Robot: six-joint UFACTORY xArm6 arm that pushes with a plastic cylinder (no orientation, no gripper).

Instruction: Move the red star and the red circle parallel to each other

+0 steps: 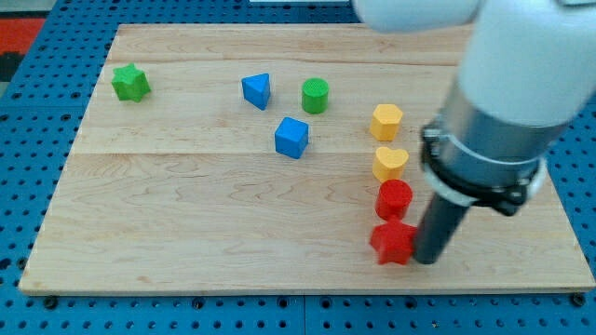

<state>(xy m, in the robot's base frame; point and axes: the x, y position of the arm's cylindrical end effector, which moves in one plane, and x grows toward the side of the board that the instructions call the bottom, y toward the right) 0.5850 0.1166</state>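
The red star (393, 242) lies near the board's bottom edge at the view's right. The red circle (394, 198) stands just above it, almost touching. My tip (429, 260) is at the star's right side, touching or nearly touching it, and below right of the red circle. The arm's grey and white body (503, 102) hangs over the board's right part and hides what lies behind it.
A yellow heart (390, 163) and a yellow hexagon (386, 121) stand in a column above the red circle. A blue cube (291, 138), a blue triangle (257, 90) and a green cylinder (315, 95) are mid-board. A green star (130, 83) is top left. The wooden board (186, 233) ends just below the star.
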